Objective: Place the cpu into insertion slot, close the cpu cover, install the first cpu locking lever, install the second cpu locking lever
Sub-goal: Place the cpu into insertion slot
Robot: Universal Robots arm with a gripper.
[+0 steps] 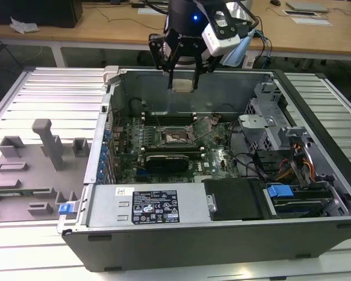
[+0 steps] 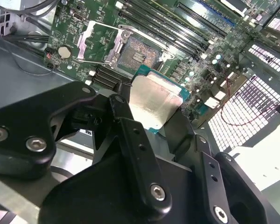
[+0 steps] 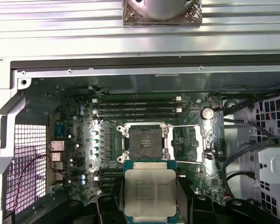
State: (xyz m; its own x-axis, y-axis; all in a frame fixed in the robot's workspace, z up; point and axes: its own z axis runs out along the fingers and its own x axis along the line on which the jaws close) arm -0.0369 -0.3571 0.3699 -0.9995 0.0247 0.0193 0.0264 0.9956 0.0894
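The arm comes down from the top of the exterior view with its wrist pointing straight down, so the claw hangs over the far side of the open computer case, which sits on the slatted metal worktop. The black fingers are clamped on the cpu, pressing on two opposite edges, with the chip at their tips. It is held roughly flat, its pale silvery metal top turned up toward the wrist and its green rim showing around the edge. Being square, it has no long side; in the first wrist view its edges run about parallel to those of the insertion slot. The chip is in the air, clear of the motherboard, and touches nothing but the fingers. The slot lies uncovered on the green board, just beside the rows of long black memory slots, its contact field exposed. The cpu cover is swung open and lies back on one side of the slot, with green board visible through its window. A grey fixture tray lies on the worktop at the exterior view's left, right beside the case.
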